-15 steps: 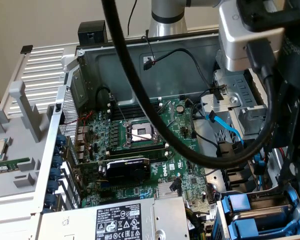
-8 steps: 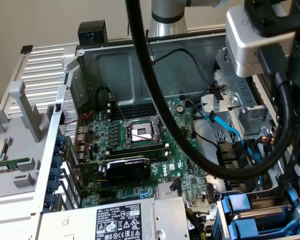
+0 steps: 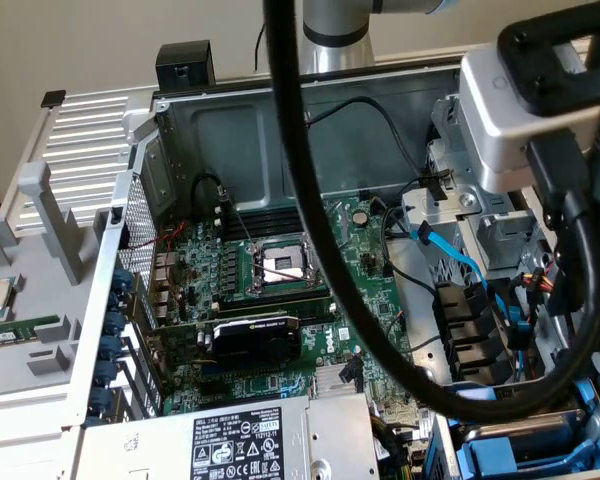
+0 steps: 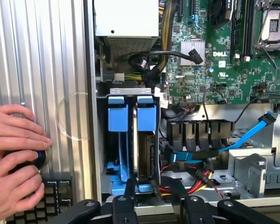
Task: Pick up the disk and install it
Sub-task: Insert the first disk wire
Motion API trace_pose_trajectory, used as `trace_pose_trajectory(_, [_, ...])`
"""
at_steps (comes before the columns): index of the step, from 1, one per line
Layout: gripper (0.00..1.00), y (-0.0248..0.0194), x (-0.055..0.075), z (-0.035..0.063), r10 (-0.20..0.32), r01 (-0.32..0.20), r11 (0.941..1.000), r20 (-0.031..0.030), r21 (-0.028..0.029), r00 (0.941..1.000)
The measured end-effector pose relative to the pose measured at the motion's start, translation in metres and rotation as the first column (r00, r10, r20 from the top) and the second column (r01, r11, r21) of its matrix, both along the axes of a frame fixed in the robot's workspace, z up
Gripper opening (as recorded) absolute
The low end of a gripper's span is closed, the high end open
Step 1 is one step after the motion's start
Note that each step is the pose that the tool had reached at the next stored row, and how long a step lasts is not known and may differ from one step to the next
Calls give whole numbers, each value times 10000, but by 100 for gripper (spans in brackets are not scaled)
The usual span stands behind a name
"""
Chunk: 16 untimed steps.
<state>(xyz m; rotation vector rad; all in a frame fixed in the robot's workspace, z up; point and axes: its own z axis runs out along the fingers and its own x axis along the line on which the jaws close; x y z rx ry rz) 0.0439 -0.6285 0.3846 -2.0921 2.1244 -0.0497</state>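
Gripper (image 4: 153, 186) just beside upright disk (image 4: 144, 149).

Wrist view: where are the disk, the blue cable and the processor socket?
disk (image 4: 145, 158), wrist view, metal edge
blue cable (image 4: 252, 131), wrist view, flat middle stretch
processor socket (image 4: 274, 28), wrist view, socket centre

There are two blue plastic carrier frames (image 4: 118, 114) (image 4: 148, 114) and one flat metal disk (image 4: 146, 156). There are two hands (image 4: 16, 133) (image 4: 14, 184) and one grey metal power-supply box (image 4: 126, 18).

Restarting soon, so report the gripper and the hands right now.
Gripper: open, jaws apart, nothing held, near the disk in its bay.
Person's hands: both on a small black object with a blue ring.
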Motion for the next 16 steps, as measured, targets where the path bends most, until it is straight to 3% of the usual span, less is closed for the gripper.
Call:
trace_pose_trajectory(4, [43, 0, 0, -29, 705, -705, 9975, 0, 3, 9975])
trace_pose_trajectory(9, [43, 0, 2, -61, 1519, -1519, 9884, 1, 16, 9884])
trace_pose_trajectory(12, [43, -5, 14, -87, 1664, -1664, 9860, 10, 88, 9861])
trace_pose_trajectory(16, [43, -45, 56, -122, 1667, -1666, 9857, -2, 232, 9860])
